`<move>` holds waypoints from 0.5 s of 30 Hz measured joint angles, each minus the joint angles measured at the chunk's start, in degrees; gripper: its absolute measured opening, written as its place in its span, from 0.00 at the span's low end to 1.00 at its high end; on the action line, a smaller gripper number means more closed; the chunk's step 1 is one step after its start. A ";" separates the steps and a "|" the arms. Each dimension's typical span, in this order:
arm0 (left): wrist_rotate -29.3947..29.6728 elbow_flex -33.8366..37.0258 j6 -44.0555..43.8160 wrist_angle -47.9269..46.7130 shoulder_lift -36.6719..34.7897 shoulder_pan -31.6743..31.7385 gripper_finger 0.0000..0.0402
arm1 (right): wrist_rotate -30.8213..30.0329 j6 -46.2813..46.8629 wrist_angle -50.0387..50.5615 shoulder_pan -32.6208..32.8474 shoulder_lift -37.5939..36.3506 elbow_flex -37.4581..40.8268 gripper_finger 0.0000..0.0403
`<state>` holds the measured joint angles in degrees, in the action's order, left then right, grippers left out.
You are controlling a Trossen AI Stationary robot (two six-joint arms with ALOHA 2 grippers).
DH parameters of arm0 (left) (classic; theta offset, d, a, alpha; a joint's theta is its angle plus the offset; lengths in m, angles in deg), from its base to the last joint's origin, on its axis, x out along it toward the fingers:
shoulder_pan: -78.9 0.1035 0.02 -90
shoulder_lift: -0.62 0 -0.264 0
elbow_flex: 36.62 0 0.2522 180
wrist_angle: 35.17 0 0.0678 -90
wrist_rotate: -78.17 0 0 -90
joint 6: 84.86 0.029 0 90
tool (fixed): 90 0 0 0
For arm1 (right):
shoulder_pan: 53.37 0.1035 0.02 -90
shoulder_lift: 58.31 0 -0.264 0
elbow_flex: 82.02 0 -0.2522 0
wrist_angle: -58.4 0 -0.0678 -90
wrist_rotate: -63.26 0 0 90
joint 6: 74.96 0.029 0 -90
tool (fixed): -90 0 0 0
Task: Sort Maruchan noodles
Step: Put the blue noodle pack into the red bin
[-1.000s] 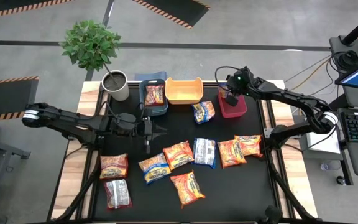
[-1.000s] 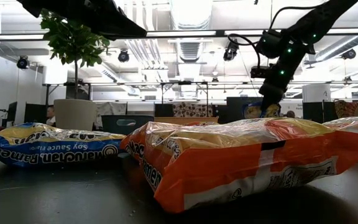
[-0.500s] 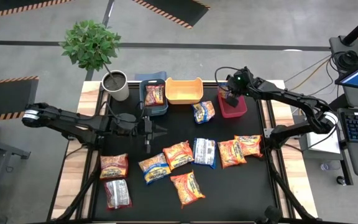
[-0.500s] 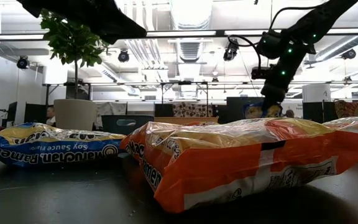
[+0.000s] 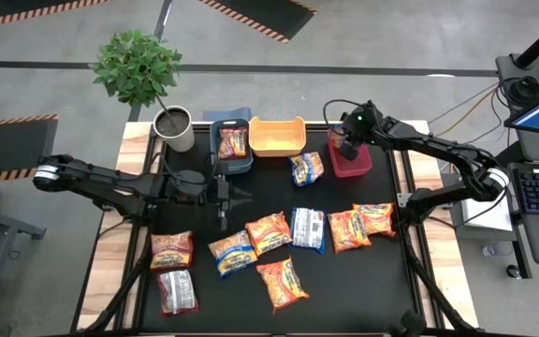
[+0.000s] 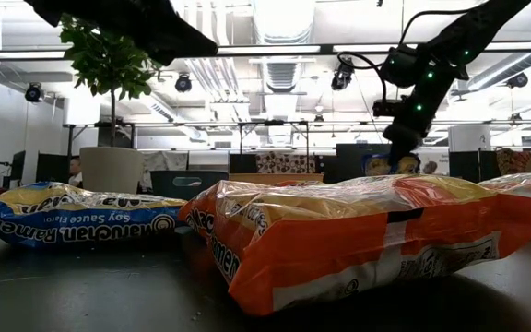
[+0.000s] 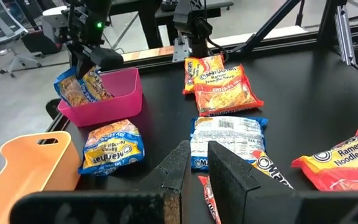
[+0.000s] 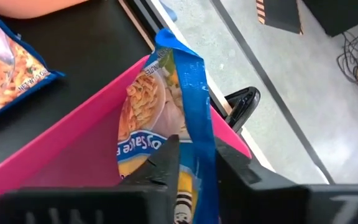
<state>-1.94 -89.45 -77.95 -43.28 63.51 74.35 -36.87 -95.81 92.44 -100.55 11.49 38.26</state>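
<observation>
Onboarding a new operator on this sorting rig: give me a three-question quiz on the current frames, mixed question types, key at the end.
1. True or false: the right gripper is over the pink plastic bin with a blue crinkly plastic ramen packet between its fingers.
2. Which bin is empty? A) dark blue bin B) orange plastic bin C) pink plastic bin
3. Fill in: the left gripper hangs above the black table, holding ____.

Key: 1 true; 2 B; 3 nothing.
</observation>
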 joint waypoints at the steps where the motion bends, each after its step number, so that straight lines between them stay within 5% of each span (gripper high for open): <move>1: 0.00 0.00 -0.05 0.56 0.01 0.00 0.10 | -0.02 0.33 0.02 0.00 0.00 0.00 0.23; 15: 0.00 0.00 -3.06 2.53 0.02 0.00 0.10 | -0.23 4.29 -0.93 0.09 -0.02 -1.36 0.43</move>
<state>-1.94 -89.45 -81.01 -40.75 63.53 74.35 -37.09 -91.52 91.51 -100.46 11.47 36.90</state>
